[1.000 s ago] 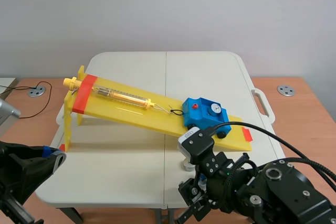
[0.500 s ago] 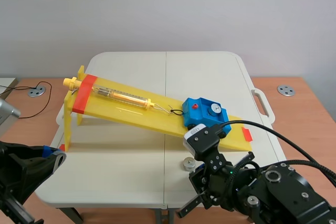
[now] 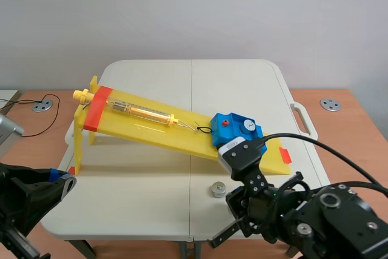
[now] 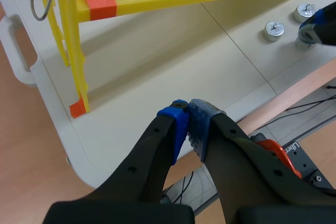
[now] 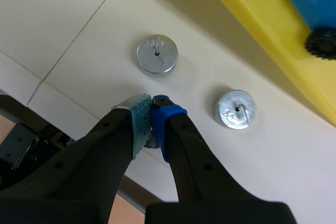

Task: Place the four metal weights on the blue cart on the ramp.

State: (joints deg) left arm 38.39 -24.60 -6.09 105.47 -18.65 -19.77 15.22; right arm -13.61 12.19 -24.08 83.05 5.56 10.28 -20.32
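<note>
The blue cart (image 3: 236, 129) stands low on the yellow ramp (image 3: 151, 127), with a round silver disc (image 3: 247, 124) on its top. In the right wrist view two metal weights (image 5: 157, 54) (image 5: 237, 109) lie on the white table just ahead of my right gripper (image 5: 151, 109). Its fingers are shut, and a grey weight (image 5: 151, 141) hangs between them, mostly hidden. One loose weight (image 3: 217, 189) shows in the scene view beside the right arm (image 3: 254, 192). My left gripper (image 4: 187, 116) is shut on nothing over the table's near left edge.
A spring scale tube (image 3: 142, 112) lies along the ramp, hooked to the cart. The ramp's legs (image 4: 73, 51) stand ahead of the left gripper. The table has a handle (image 3: 303, 119) on its right side. The cart's black wheel (image 5: 323, 43) stands inside the ramp edge.
My right gripper has lifted off the table and moved right toward the cart, uncovering the loose weight beside it. The left arm has not moved.
</note>
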